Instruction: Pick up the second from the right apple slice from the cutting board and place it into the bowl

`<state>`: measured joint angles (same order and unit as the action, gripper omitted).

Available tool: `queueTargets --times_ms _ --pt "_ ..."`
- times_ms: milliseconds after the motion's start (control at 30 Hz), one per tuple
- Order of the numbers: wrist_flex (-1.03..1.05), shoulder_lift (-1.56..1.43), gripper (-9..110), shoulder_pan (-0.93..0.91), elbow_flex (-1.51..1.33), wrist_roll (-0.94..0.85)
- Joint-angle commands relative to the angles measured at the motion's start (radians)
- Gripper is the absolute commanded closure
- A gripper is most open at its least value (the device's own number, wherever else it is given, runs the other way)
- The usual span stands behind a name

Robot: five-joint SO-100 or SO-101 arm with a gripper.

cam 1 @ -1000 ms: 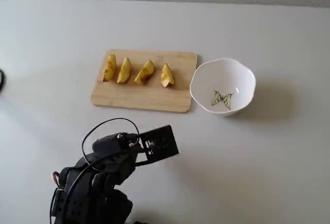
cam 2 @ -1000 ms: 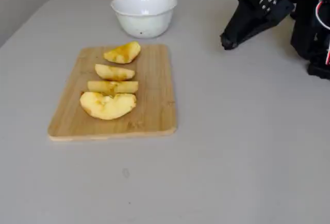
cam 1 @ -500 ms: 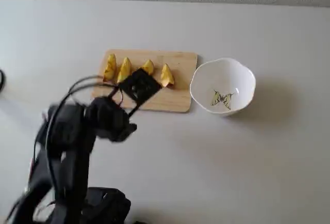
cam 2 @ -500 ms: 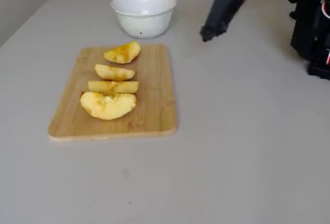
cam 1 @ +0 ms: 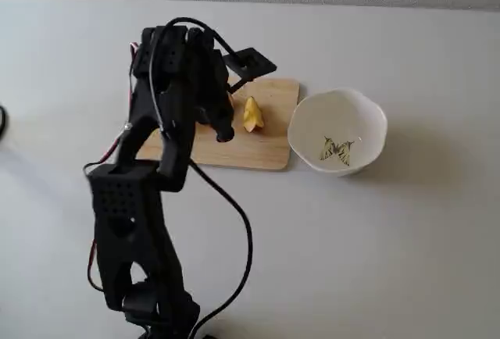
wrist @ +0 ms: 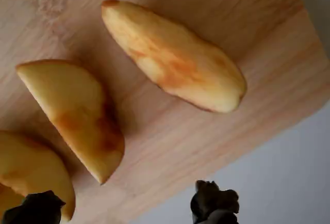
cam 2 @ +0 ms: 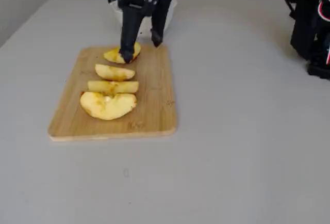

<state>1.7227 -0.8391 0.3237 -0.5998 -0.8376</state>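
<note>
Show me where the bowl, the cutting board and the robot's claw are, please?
bowl (cam 1: 367, 116): a fixed view, on its white inner wall.
cutting board (cam 2: 154, 105): a fixed view, on bare wood right of the slices.
gripper (cam 2: 142, 49): a fixed view, midway between its open fingertips.

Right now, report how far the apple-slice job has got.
Done: nothing delivered; the bowl holds no fruit, and all four slices lie on the cutting board. In hand: the gripper hovers open over the board's bowl end, holding nothing. Left: close on the apple slice, second from that end, lift it and drop it in the bowl.
</note>
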Motion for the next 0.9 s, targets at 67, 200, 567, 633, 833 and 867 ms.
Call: queueTargets --times_ms 67,200,567,633,833,867 --pt "0.063 0.193 67 0.044 0.39 0.048" --pt "0.012 0.218 68 0.058 0.39 0.061" --pt "-0.054 0.273 87 0.038 0.391 0.057" --pt "-0.064 0.278 92 0.037 0.391 0.057" --pt "-0.103 0.281 100 0.037 0.391 0.057" --pt "-0.107 0.281 101 0.037 0.391 0.057"
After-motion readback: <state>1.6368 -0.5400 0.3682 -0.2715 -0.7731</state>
